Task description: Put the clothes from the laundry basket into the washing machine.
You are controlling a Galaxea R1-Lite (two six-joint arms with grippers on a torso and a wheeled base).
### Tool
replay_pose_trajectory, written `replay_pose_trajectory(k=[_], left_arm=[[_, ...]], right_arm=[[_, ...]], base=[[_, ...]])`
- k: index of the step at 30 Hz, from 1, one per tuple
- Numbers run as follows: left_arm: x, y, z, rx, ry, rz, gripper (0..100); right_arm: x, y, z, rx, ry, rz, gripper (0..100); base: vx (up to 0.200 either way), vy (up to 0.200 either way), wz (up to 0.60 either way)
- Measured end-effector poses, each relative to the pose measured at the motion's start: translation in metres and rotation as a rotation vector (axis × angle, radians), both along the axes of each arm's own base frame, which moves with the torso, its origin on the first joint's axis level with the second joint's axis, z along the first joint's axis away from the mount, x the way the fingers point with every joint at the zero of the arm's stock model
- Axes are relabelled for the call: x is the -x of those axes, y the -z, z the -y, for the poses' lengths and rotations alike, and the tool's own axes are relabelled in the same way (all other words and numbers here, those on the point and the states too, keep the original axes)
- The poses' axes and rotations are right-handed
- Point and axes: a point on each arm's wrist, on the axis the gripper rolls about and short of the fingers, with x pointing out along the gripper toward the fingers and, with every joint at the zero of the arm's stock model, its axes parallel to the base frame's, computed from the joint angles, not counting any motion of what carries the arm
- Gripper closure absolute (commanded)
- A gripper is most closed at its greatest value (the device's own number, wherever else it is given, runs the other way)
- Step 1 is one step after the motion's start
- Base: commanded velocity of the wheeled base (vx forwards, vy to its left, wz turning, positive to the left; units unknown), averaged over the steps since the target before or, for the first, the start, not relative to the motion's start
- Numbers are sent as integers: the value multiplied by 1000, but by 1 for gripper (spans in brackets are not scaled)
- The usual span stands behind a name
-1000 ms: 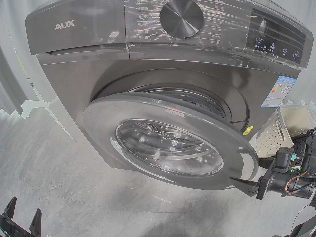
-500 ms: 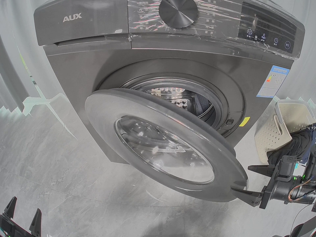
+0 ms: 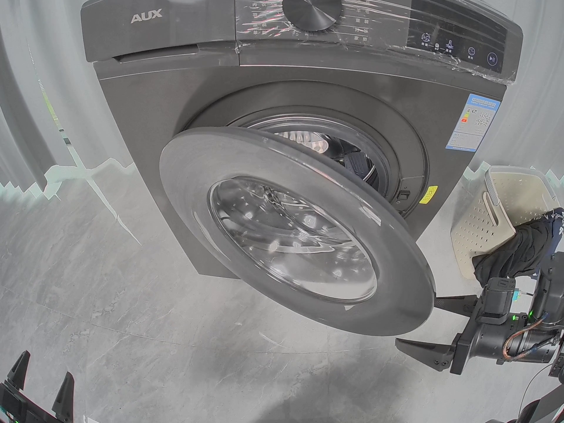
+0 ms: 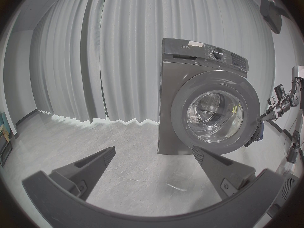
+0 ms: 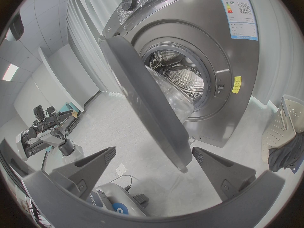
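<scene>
Pale grey marbled floor tiles (image 3: 117, 301) fill the lower half of the head view, crossed by thin darker veins. Pleated grey-white curtains (image 3: 35, 89) hang down the left edge and at the upper right, their hems zigzagging along the floor. The right wrist view catches a white wall (image 5: 63, 70), a panelled ceiling (image 5: 38, 22) and one lit light panel (image 5: 9, 72).

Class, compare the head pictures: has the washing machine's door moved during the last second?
Yes. Against the washing machine front, the door has swung further open: more of the drum opening shows behind its upper rim now.
</scene>
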Motion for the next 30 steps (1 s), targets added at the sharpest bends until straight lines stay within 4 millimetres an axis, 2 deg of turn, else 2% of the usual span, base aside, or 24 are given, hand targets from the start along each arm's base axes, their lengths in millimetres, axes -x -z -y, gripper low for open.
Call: replay_pose_trajectory(k=[6, 13, 19, 25, 30], left_arm=[[0, 0, 0, 0, 0, 0, 0], [0, 0, 0, 1, 0, 0, 0], [0, 0, 0, 0, 0, 0, 0], [0, 0, 0, 0, 0, 0, 0], [0, 0, 0, 0, 0, 0, 0]], right_arm=[[-1, 1, -10, -24, -53, 1, 0], [4, 6, -7, -21, -73, -12, 0], [14, 8, 11, -24, -19, 1, 0], [14, 1, 38, -54, 126, 54, 0], [11, -6, 51, -73, 202, 90, 0]], base=[[0, 0, 0], [0, 0, 0], [0, 0, 0], [0, 0, 0], [0, 0, 0]])
